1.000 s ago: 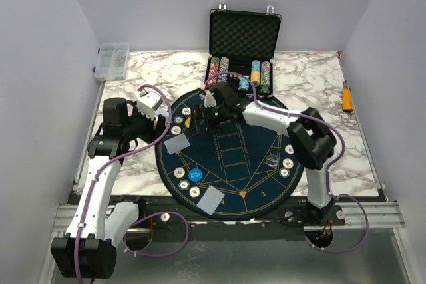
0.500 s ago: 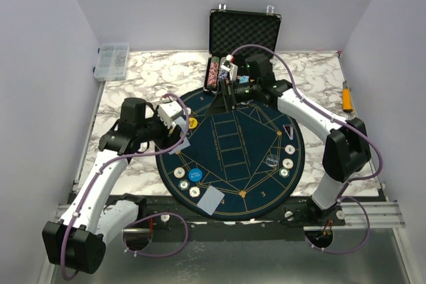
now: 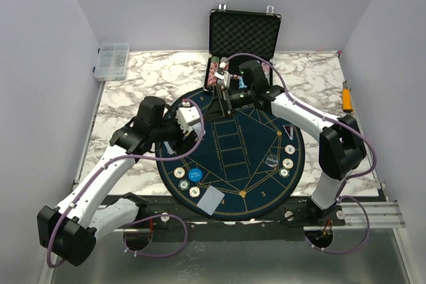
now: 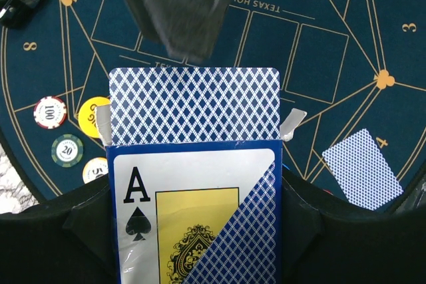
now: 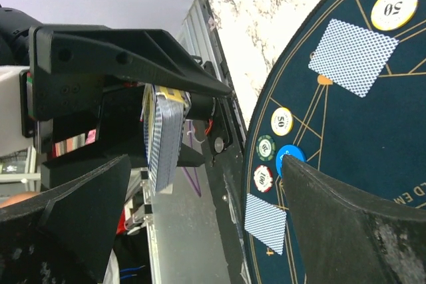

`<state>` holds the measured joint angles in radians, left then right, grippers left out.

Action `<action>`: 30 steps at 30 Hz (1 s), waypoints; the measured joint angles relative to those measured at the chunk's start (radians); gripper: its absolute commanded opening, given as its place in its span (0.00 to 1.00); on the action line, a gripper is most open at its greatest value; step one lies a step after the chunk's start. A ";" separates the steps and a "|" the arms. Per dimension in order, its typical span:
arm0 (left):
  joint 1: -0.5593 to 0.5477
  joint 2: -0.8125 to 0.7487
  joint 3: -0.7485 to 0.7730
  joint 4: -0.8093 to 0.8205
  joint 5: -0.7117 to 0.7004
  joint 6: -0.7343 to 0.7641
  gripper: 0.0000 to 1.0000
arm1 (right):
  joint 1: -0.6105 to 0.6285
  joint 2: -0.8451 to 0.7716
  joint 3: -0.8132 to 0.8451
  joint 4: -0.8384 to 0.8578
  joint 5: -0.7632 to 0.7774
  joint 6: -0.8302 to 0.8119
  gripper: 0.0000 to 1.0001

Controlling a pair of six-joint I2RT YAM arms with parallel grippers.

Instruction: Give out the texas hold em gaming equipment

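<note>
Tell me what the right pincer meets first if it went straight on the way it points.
Probably the card deck held by the left pincer: it sits between the right pincer's open fingers, though depth is unclear.

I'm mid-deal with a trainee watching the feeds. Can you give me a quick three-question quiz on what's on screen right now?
1. True or false: the left pincer is gripping the card deck.
2. How many loose face-down cards lie on the blue mat in the right wrist view? A) one B) two C) four
3. Fill in: the right pincer has its jaws standing ____.
Key: 1 true; 2 B; 3 open.
</note>
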<state>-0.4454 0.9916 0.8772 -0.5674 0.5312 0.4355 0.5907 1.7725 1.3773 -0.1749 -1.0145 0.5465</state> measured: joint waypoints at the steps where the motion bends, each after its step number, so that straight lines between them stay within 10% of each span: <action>1: -0.009 0.002 0.000 0.002 -0.004 0.000 0.00 | 0.006 0.005 0.000 0.004 -0.002 0.004 0.96; 23: -0.072 0.053 0.042 -0.003 -0.058 0.008 0.00 | 0.019 0.035 0.029 -0.090 -0.051 -0.089 0.46; 30: -0.072 0.035 0.029 -0.006 -0.076 0.014 0.00 | -0.042 0.032 0.028 -0.174 -0.064 -0.149 0.55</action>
<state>-0.5175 1.0264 0.9062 -0.5732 0.4553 0.4500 0.5484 1.8050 1.4052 -0.3489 -1.0790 0.3977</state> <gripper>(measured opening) 0.668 0.468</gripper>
